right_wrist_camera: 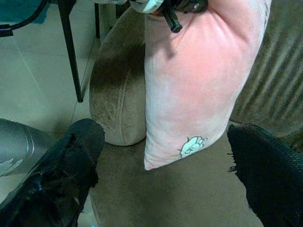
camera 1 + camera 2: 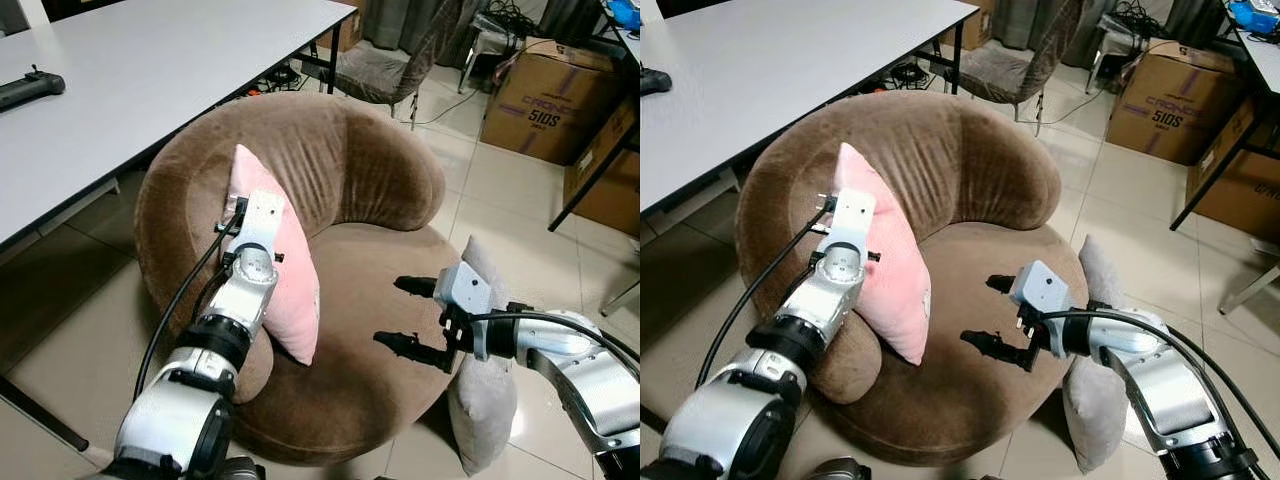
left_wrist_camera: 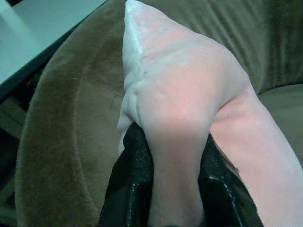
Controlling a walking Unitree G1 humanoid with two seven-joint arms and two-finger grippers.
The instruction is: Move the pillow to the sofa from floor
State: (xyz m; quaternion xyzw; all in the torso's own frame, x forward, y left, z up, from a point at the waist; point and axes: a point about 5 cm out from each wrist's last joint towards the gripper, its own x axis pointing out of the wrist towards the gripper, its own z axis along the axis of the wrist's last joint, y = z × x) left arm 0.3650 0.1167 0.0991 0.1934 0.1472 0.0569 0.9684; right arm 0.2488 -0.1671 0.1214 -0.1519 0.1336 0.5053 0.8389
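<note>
A pink pillow [image 2: 292, 270] stands on edge on the seat of the round brown sofa [image 2: 370, 160], leaning toward its left armrest. My left gripper [image 3: 173, 138] is shut on the pillow's upper edge, with the fabric bulging between both black fingers [image 3: 135, 165]. My right gripper [image 2: 390, 312] hovers open over the seat just right of the pillow, its fingers [image 1: 71, 161] spread wide and holding nothing. A small white print [image 1: 191, 146] marks the pillow's lower corner.
A grey pillow [image 2: 485, 400] leans on the tiled floor against the sofa's right side. A white table [image 2: 150, 70] with a black controller [image 2: 30, 88] stands at the left. Cardboard boxes [image 2: 545, 100], a chair [image 2: 385, 65] and a dark table leg [image 2: 590, 180] are behind.
</note>
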